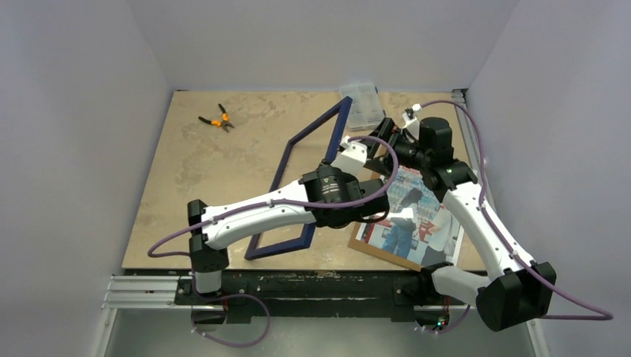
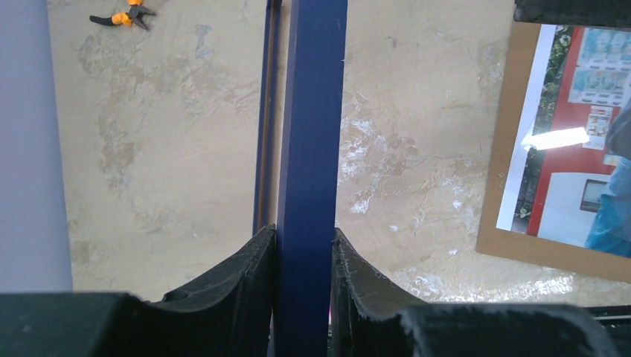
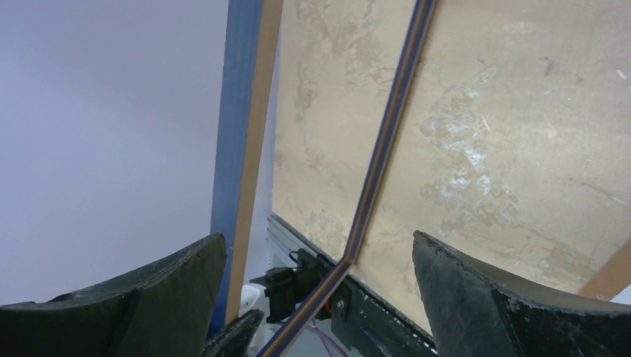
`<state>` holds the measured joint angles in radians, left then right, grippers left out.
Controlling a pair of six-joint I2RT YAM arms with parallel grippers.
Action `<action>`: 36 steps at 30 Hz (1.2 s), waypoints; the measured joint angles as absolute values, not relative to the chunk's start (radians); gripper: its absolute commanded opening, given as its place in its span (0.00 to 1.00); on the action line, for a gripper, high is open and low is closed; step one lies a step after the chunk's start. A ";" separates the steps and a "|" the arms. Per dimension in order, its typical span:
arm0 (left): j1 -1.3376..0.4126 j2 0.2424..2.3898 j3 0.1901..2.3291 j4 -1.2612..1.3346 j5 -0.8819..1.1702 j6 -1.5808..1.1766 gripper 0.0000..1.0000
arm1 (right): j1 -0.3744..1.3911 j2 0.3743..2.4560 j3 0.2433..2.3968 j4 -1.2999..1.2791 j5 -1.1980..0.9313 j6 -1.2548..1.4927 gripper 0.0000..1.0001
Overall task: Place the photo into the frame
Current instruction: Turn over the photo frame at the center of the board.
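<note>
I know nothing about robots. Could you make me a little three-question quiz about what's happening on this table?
1. True or false: the left hand is closed on a rail of the frame.
2. Fill in: the right hand has its fingers ___ (open or shut).
3. Where is the photo? A) inside the frame B) lying on the brown board C) held in the right hand

Key: 1 true; 2 open; 3 B.

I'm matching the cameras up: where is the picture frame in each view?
Top external: the frame sits tilted at the centre.
Left wrist: the frame runs up the centre as one dark blue rail.
Right wrist: the frame shows rails at left and diagonally mid-picture.
Shared landmark: the mottled tan tabletop.
</note>
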<state>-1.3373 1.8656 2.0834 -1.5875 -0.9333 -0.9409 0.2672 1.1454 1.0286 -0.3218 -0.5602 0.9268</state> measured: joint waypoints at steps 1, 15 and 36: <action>-1.337 1.852 2.083 -1.587 -0.930 -0.938 0.00 | 0.267 1.135 1.023 -0.312 -0.572 0.931 0.95; -1.305 1.441 1.801 -1.414 -0.813 -0.852 0.00 | 0.267 1.037 0.973 -0.136 -0.675 0.995 0.93; -1.060 0.946 1.322 -0.947 -0.611 -0.850 0.00 | 0.267 1.028 0.919 -0.208 -0.669 0.913 0.92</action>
<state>-1.0603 0.9459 1.3224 -0.9466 -0.6113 -0.8497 0.2672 1.0279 0.9192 -0.2085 -0.6685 0.9134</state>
